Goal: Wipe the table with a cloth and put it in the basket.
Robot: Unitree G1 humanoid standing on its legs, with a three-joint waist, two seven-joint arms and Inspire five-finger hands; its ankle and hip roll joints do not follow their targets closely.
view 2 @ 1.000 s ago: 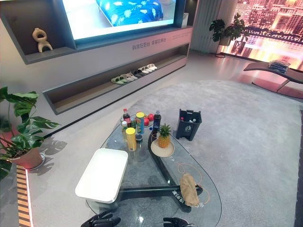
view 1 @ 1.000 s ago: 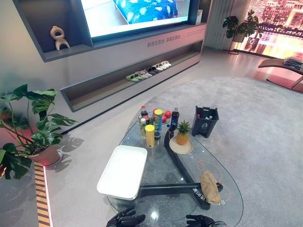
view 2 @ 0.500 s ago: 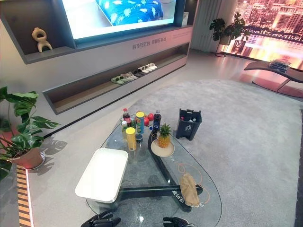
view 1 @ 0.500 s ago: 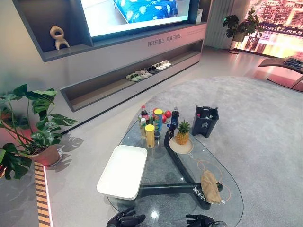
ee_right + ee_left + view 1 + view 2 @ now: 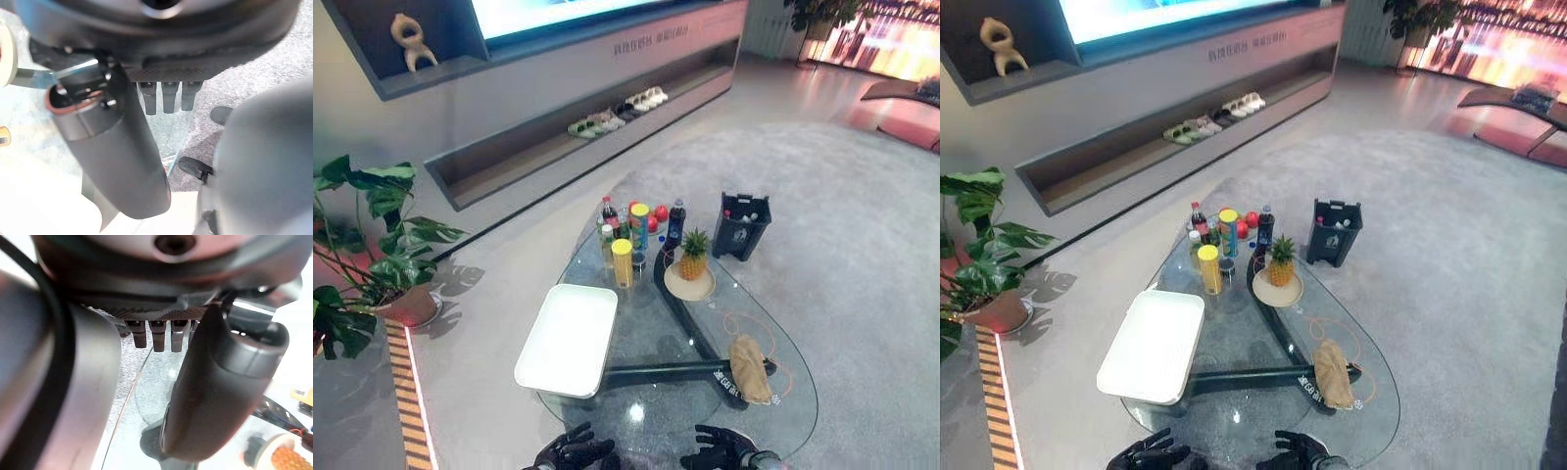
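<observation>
cloth [image 5: 749,368] lies ahead-right of my right hand [image 5: 720,449] (nearer than my left hand [image 5: 573,451]), long axis pointing away; both hands loosely spread, empty.

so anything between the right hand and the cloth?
Nothing visible. The right hand is at the near edge of the glass table, and the cloth lies ahead of it toward the table's right side, with bare glass between. The white tray sits off to the left.
</observation>
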